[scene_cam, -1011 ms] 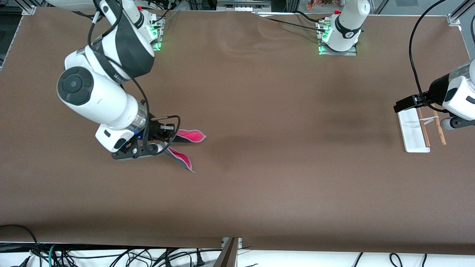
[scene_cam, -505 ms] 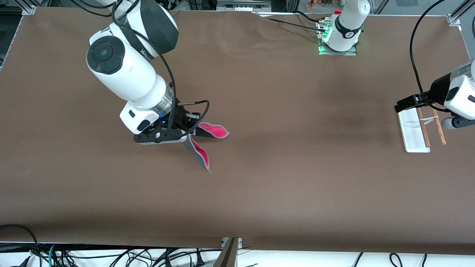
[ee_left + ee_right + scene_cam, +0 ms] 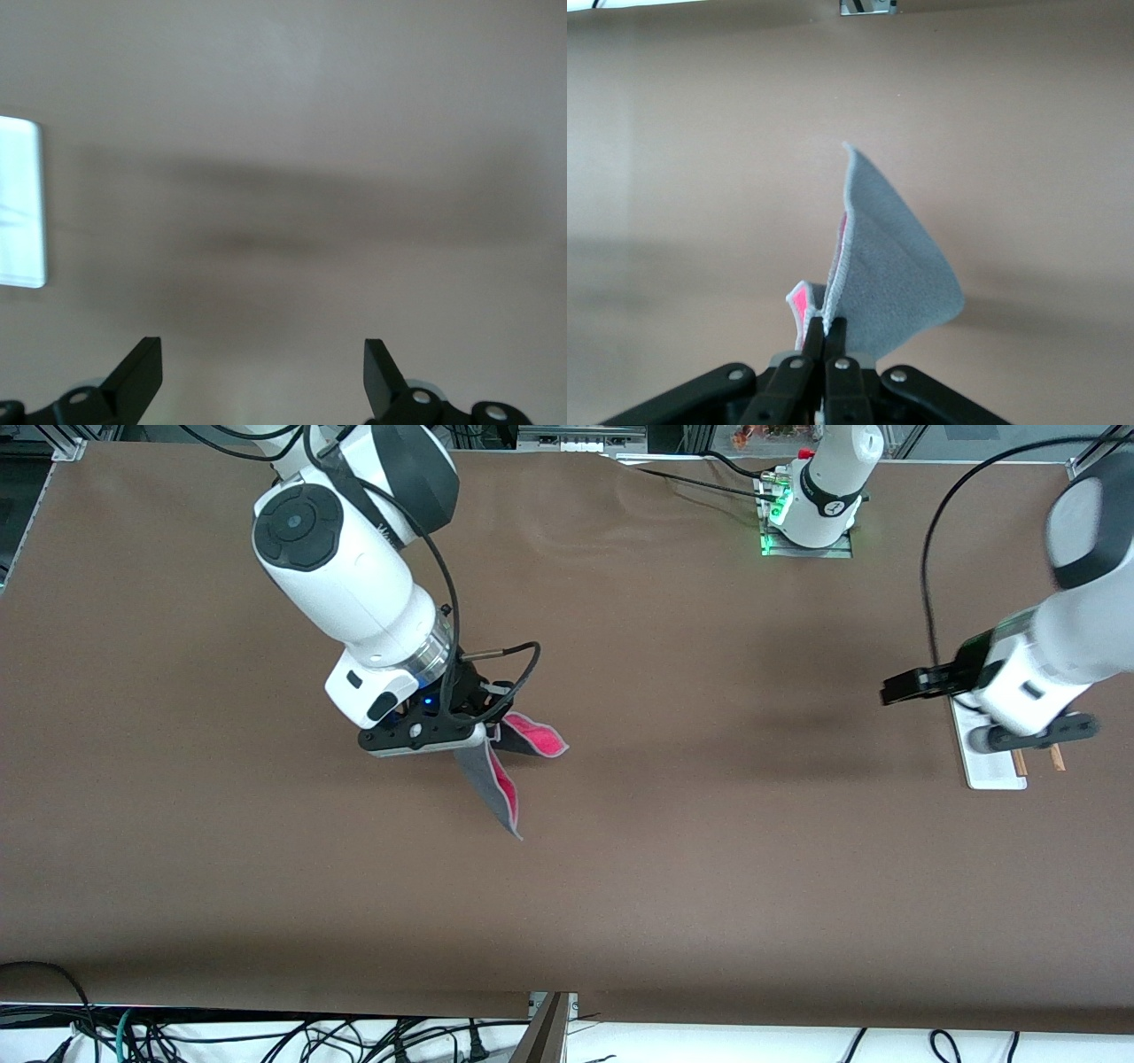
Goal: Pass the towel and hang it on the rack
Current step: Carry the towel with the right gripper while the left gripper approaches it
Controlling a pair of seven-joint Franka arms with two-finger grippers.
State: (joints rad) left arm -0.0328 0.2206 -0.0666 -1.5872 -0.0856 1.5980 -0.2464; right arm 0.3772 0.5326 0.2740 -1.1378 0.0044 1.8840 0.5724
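Observation:
My right gripper (image 3: 485, 737) is shut on the towel (image 3: 502, 786) and holds it up over the table, toward the right arm's end. The towel is folded at the pinch, and two flaps hang out, dark grey outside and pink-red inside. In the right wrist view the fingers (image 3: 827, 323) pinch its stitched edge and the grey side of the towel (image 3: 890, 266) stands out past them. My left gripper (image 3: 1035, 746) is open and empty over the table beside the rack (image 3: 992, 772). The hand hides most of the rack's white base and brown rods. In the left wrist view the open gripper (image 3: 263, 367) is over bare table, and the rack's white base (image 3: 19, 204) shows at the picture's edge.
The brown table (image 3: 673, 850) lies bare between the two grippers. The left arm's base (image 3: 811, 514) stands at the table's edge farthest from the front camera. Loose cables (image 3: 266, 1036) lie below the table's near edge.
My right arm has carried the towel toward the table's middle, still pinched. My left arm has swung from beside the rack toward the middle and now covers more of the rack.

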